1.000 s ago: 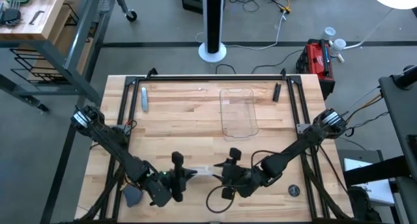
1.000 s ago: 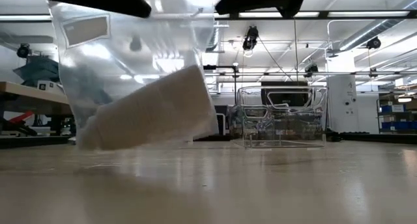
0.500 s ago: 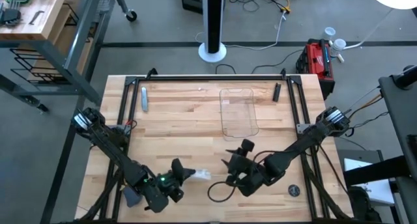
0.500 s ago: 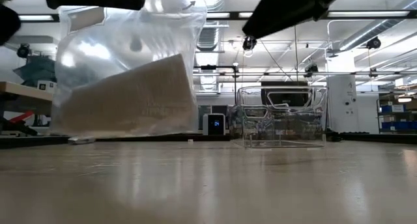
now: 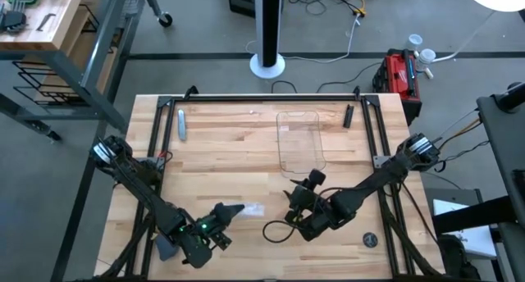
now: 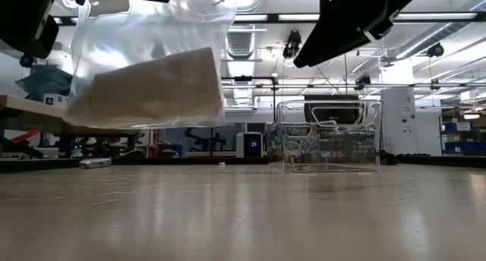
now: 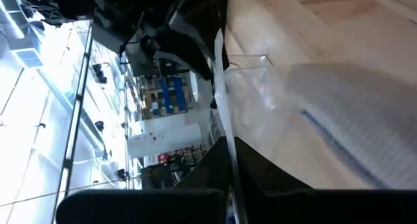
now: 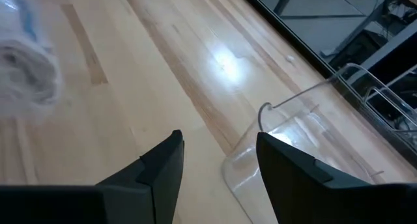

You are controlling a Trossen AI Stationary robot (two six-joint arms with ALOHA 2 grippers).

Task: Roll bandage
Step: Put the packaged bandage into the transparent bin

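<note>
Your left gripper pinches the wrapper holding the bandage aloft, tilted, while your right gripper, jaws apart, is empty beside the tray.

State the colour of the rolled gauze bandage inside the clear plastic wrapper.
Whitish-grey; the rolled gauze bandage shows best in the low view, inside the clear plastic wrapper.

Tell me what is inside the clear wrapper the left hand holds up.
Inside the clear wrapper lies the bandage, a whitish roll, tilted. The left hand grips the wrapper's edge. The roll's far end is hidden.
</note>
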